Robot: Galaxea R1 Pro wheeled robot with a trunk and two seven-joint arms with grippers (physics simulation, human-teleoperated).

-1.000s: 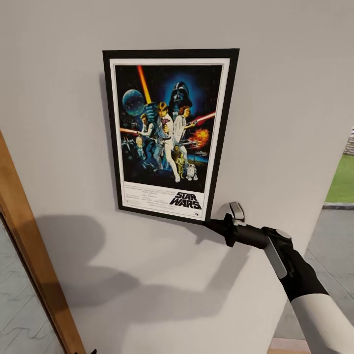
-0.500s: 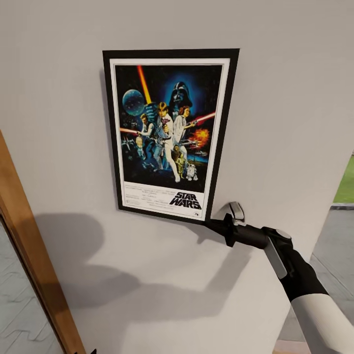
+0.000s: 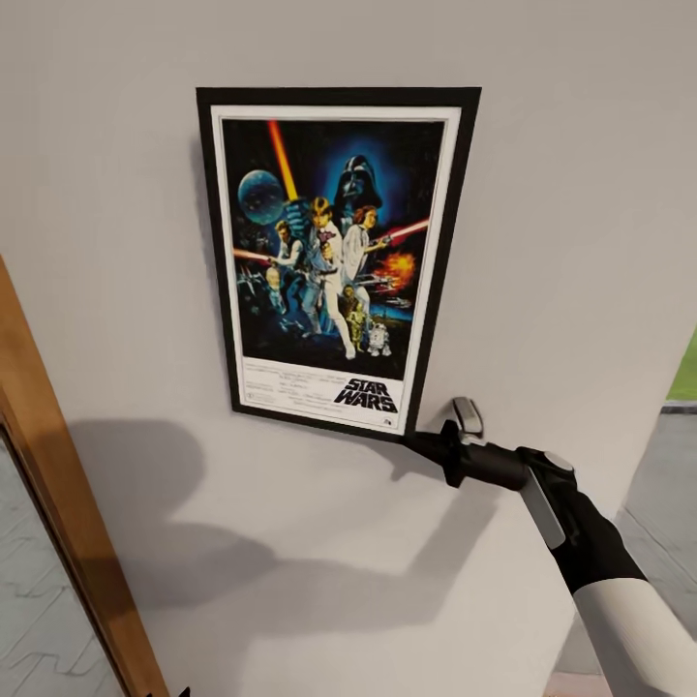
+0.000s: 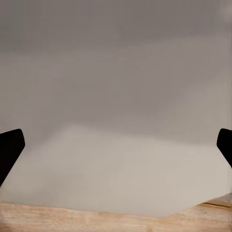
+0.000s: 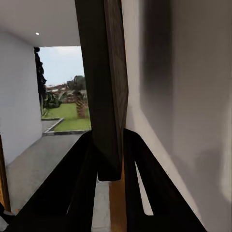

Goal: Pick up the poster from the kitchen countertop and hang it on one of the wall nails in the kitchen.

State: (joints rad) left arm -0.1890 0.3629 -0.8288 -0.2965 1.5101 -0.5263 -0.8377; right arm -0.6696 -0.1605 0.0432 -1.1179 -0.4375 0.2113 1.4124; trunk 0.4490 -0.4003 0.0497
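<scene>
Poster (image 3: 334,257) larger in frame — camera seemingly nearer, right gripper (image 3: 418,443) still clamped.

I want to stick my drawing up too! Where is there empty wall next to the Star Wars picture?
Bare grey wall lies between the poster and the wooden frame, and a wide patch sits under the poster. The poster's lower right corner is crowded: the right gripper is clamped on the edge there.

The poster (image 3: 334,257) lies seemingly flat against the wall (image 3: 561,194), door frame (image 3: 58,503) leftward.
</scene>
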